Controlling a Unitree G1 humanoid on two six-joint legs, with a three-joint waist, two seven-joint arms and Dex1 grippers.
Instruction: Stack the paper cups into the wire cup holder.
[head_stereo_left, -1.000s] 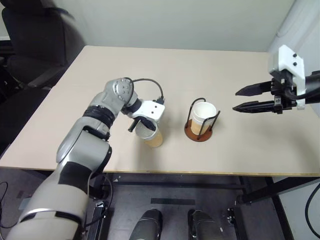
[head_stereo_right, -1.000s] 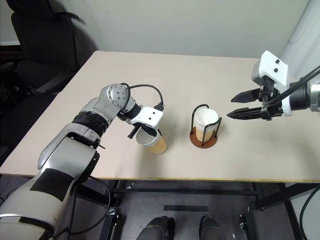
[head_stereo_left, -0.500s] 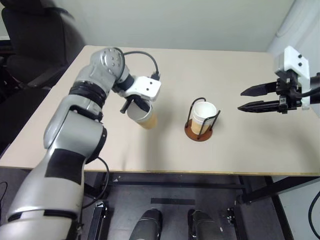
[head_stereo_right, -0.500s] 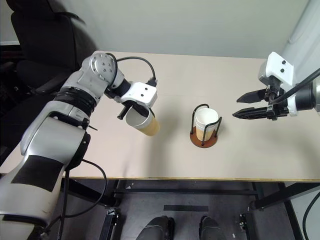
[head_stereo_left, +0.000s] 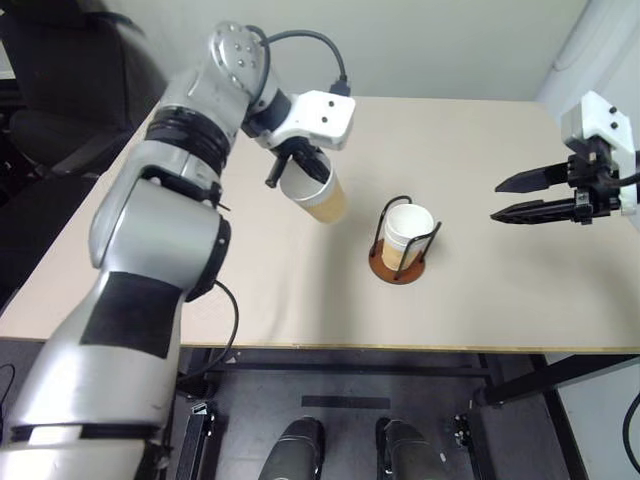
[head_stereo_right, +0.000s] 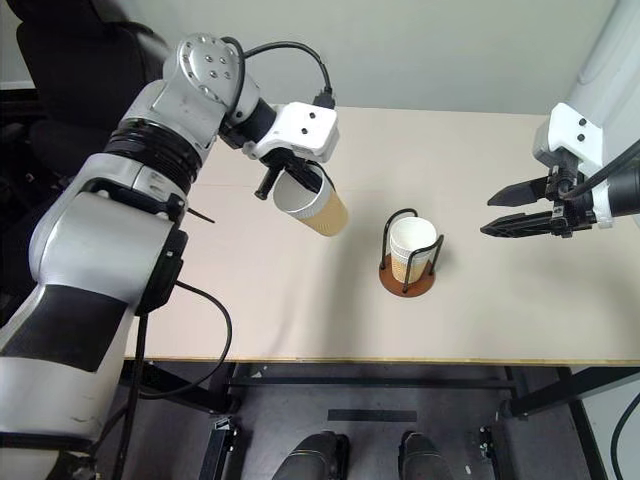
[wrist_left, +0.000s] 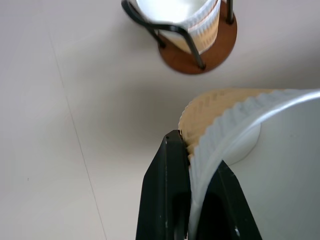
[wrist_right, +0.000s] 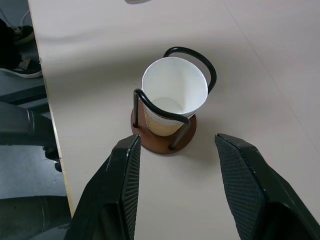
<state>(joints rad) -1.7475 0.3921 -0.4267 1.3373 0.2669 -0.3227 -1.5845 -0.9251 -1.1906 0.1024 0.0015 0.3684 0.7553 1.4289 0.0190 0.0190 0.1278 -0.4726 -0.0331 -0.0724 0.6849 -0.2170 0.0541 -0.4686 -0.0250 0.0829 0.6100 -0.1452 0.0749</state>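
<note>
A tan paper cup (head_stereo_left: 318, 195) with a white inside hangs tilted in the air, up and to the left of the wire cup holder (head_stereo_left: 398, 266). My left gripper (head_stereo_left: 292, 172) is shut on this cup, its black fingers (wrist_left: 167, 185) pinching the white rim (wrist_left: 235, 125). The holder has a reddish-brown disc base and black wire loops (wrist_right: 190, 52), and stands mid-table with another paper cup (wrist_right: 175, 85) upright inside it. My right gripper (head_stereo_left: 512, 198) hovers open to the right of the holder, pointing toward it, with nothing between its fingers (wrist_right: 125, 185).
The beige table (head_stereo_left: 300, 300) has its front edge near me and bare surface around the holder. A black office chair (head_stereo_left: 60, 110) stands off the table's far left corner. A pale wall rises behind the table.
My left arm has lifted the held cup off the table, up and rightward toward the holder. My right gripper has drifted slightly to the right, still open.
</note>
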